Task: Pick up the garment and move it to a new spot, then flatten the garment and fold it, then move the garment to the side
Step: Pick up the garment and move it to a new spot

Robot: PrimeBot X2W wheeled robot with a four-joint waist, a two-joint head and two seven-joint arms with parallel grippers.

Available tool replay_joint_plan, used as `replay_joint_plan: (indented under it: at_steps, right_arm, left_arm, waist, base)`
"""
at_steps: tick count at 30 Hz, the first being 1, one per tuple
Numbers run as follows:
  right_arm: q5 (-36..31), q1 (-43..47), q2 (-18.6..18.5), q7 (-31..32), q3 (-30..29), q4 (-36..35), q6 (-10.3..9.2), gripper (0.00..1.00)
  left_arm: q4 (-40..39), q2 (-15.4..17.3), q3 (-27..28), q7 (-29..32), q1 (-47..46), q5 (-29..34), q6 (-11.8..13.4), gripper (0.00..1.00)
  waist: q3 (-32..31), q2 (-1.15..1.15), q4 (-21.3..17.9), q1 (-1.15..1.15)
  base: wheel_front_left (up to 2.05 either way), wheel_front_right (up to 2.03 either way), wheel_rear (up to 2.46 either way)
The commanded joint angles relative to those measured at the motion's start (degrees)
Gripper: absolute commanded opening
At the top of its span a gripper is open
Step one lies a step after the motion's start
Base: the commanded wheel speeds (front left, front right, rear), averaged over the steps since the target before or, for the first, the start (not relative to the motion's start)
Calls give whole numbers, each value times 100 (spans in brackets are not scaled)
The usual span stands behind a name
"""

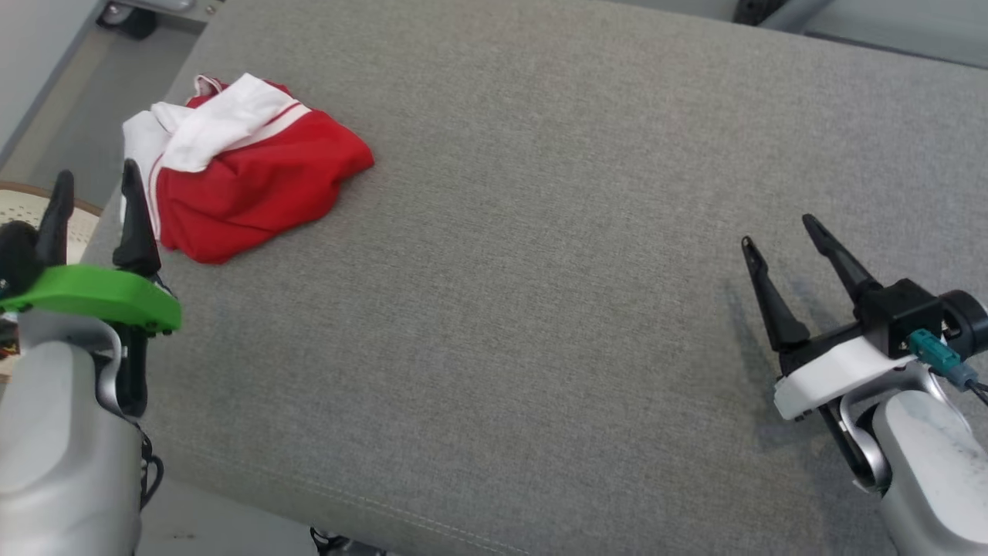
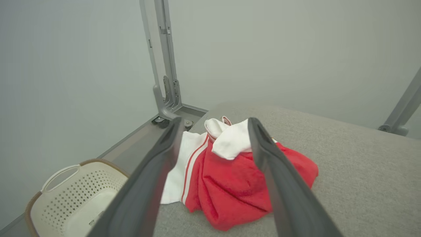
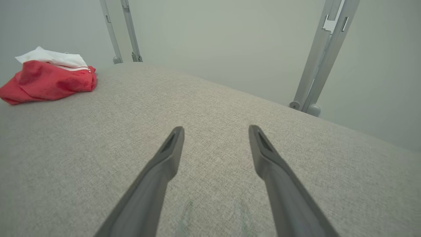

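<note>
The garment (image 1: 247, 174) is a crumpled red and white heap at the far left of the grey padded table (image 1: 540, 270). My left gripper (image 1: 96, 177) stands open at the table's left edge, just left of and nearer than the heap, holding nothing. In the left wrist view the garment (image 2: 230, 177) lies past and between the open fingers of that left gripper (image 2: 215, 123). My right gripper (image 1: 779, 228) is open over the right side of the table, far from the cloth. The right wrist view has the garment (image 3: 46, 80) at its far left and the right gripper (image 3: 215, 130) open above bare fabric.
A cream perforated laundry basket (image 2: 75, 197) stands on the floor left of the table; its rim also peeks in as the basket (image 1: 31, 208) in the head view. Grey metal frame posts (image 3: 319, 56) rise behind the table's far edge, against a pale wall.
</note>
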Motion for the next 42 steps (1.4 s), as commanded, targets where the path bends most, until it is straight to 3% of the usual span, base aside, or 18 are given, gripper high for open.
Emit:
replay_joint_plan:
  at_steps: [1,4,9,16,17,18,19,25,31,36,42]
  right_arm:
    - [-56,-104,-107,-15,-41,-85,-8,100]
    - [-54,-202,-295,-7,-130,-256,-8,100]
    - [-44,-242,-538,117,-244,-560,-8,100]
    - [-46,-79,-615,198,-507,-825,-8,100]
    - [-56,-67,-588,189,-544,-843,-8,100]
    - [-69,-51,-558,179,-559,-839,-8,100]
    - [-75,-37,-538,168,-577,-825,-8,100]
    - [-19,-15,-340,112,-554,-622,-7,100]
    - [45,-110,-79,34,-497,-352,-4,100]
    - [123,-166,233,-6,-474,-16,-5,100]
    - [195,-109,622,-13,-588,25,-6,100]
  left_arm:
    - [163,124,-102,6,-244,-163,-17,100]
    - [640,333,-377,48,-700,-456,-17,100]
    - [1661,640,-389,120,-1313,-645,11,100]
    - [2573,692,-317,82,-1844,-743,87,100]
    - [2622,726,-322,35,-1903,-658,162,90]
    - [2628,740,-354,14,-1920,-596,201,6]
    - [2624,731,-369,1,-1931,-564,216,0]
    - [1731,819,-309,-1,-1723,-175,312,0]
    - [683,769,-306,-2,-1560,257,217,0]
    - [-480,461,-657,4,-1359,657,45,0]
    - [-1397,-271,-1572,4,-1094,686,-16,0]
  waist:
    - [736,0,-558,0]
    - [1029,0,-733,0]
    - [1458,0,-983,0]
    - [1745,0,-1143,0]
    - [1770,0,-1155,0]
    - [1766,0,-1157,0]
    - [1757,0,-1153,0]
    - [1578,0,-1101,0]
    - [1305,0,-1127,0]
    - [903,0,-1315,0]
    - [464,0,-1846,0]
  base:
    - [0,0,0]
    - [0,0,0]
    - [0,0,0]
    - [0,0,0]
    - [0,0,0]
    - [0,0,0]
    - [0,0,0]
    - [0,0,0]
    - [0,0,0]
    - [0,0,0]
    - [0,0,0]
